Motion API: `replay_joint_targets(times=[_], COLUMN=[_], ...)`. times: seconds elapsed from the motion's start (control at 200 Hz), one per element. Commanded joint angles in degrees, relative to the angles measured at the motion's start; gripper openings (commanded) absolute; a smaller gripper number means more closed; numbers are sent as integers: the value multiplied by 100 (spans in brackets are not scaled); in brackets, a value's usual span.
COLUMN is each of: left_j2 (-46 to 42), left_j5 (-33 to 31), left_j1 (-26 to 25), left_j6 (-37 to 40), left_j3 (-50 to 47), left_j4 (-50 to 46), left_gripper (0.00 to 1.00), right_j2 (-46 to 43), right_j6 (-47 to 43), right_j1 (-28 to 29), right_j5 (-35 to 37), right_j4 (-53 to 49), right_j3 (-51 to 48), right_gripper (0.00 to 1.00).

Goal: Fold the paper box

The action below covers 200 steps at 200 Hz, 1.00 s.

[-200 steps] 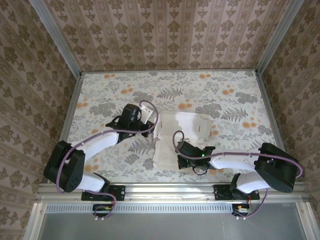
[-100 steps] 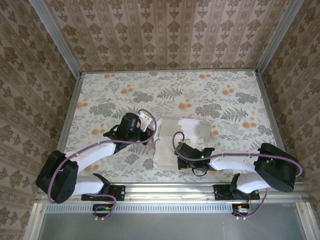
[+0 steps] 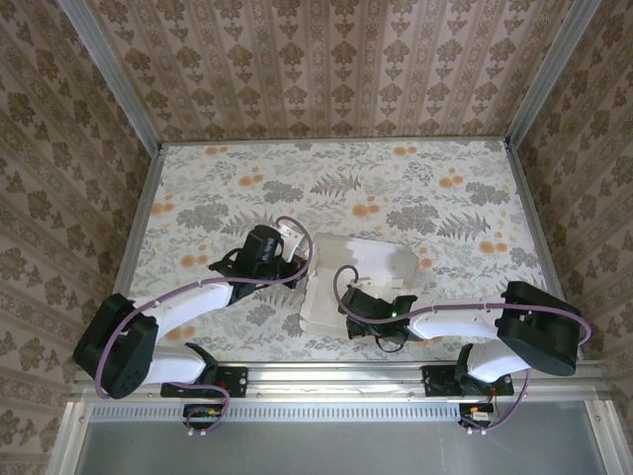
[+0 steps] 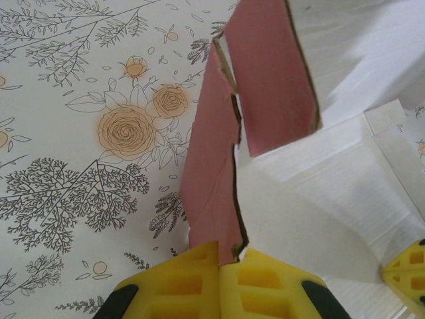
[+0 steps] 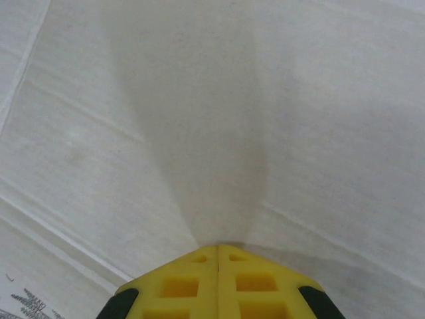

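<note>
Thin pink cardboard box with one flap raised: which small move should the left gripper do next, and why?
Probably the left gripper should tip its flap inward over the whitish inner face of the thin pink cardboard box. Its shut yellow fingers pinch that flap's edge, the flap stands raised, and the shut right gripper seems to pin the box.

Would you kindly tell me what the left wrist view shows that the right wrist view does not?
Left wrist, not right: the pink face of the paper box, two flaps standing up, the left gripper shut on one flap's edge. Right wrist, not left: the right gripper shut, tips at a flat pale panel. Both: the box's whitish reverse face with creases, and some floral table cloth.
</note>
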Motion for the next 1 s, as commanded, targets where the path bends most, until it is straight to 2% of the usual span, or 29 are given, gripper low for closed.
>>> replay_joint_targets(times=[0.0, 0.19, 0.575, 0.81, 0.995], left_j2=[156, 192, 302, 363, 423], left_j5=[-112, -307, -132, -290, -391], left_j1=[-66, -78, -101, -227, -330], left_j6=[-122, 11, 9, 73, 92], left_j3=[19, -82, -84, -86, -16], left_j4=[-310, -352, -182, -161, -157], left_gripper=[5, 4, 3, 2, 2], right_j2=[166, 334, 413, -403, -1237], right_j6=[-163, -430, -707, -1129, -1591], right_j1=[137, 363, 426, 293, -193], right_j5=[-28, -88, -372, -622, -1077], right_j4=[-57, -13, 176, -43, -568], right_j3=[134, 356, 693, 966, 1267], right_gripper=[1, 1, 1, 2, 3])
